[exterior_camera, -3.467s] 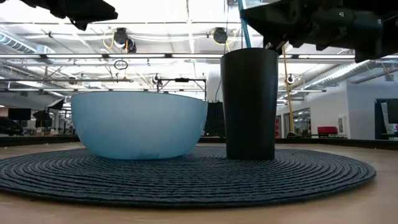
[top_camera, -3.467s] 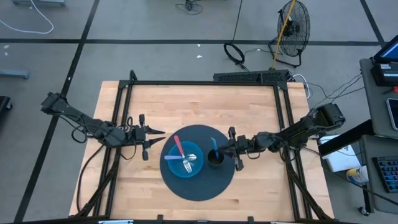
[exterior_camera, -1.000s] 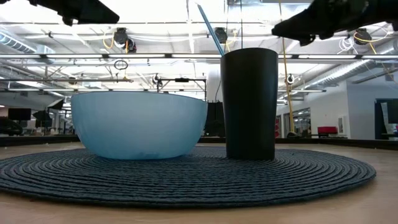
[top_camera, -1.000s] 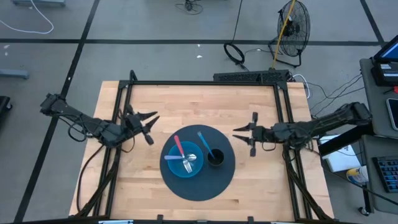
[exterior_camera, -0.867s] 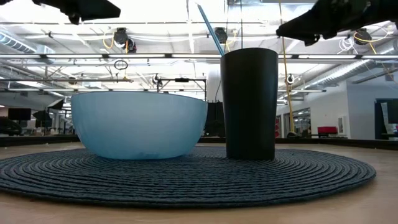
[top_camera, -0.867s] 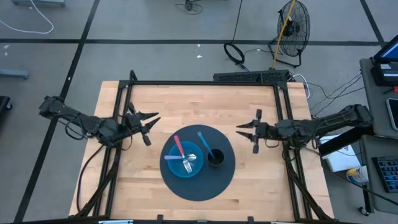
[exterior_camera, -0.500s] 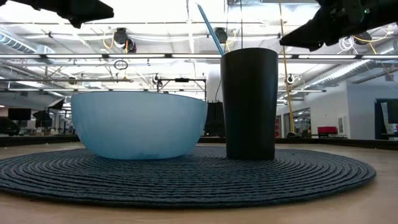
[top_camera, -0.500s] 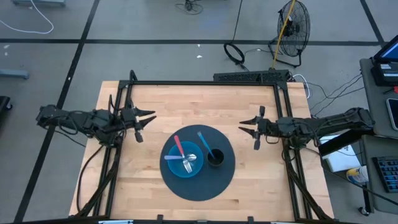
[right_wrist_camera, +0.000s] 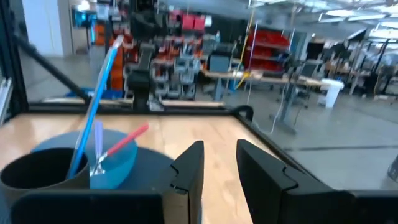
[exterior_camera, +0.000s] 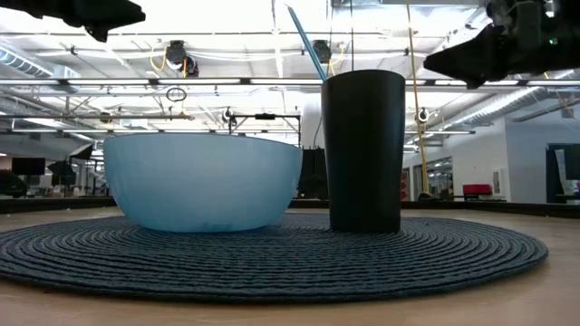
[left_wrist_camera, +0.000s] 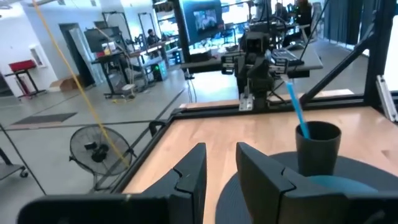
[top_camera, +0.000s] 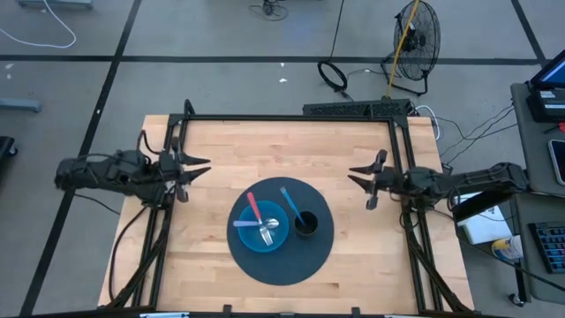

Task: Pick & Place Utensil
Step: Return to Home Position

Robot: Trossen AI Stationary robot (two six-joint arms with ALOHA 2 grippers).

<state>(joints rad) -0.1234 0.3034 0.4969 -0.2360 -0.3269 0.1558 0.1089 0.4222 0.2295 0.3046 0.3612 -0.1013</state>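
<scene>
Both arms pulled back outward since earlier frames: left gripper [top_camera: 192, 173] near left table frame, right gripper [top_camera: 362, 182] near right frame, each well apart from mat. Fingers of each slightly parted, empty. Round coiled-cord dark mat [top_camera: 311, 256] lies on wood-plank table [top_camera: 282, 150]. Smooth light-blue bowl [top_camera: 249, 237] holds pink fork [top_camera: 253, 208]. Tall tapered black cup [top_camera: 305, 224] stands just beside bowl. Thin blue utensil [top_camera: 290, 200] leans inside cup.
</scene>
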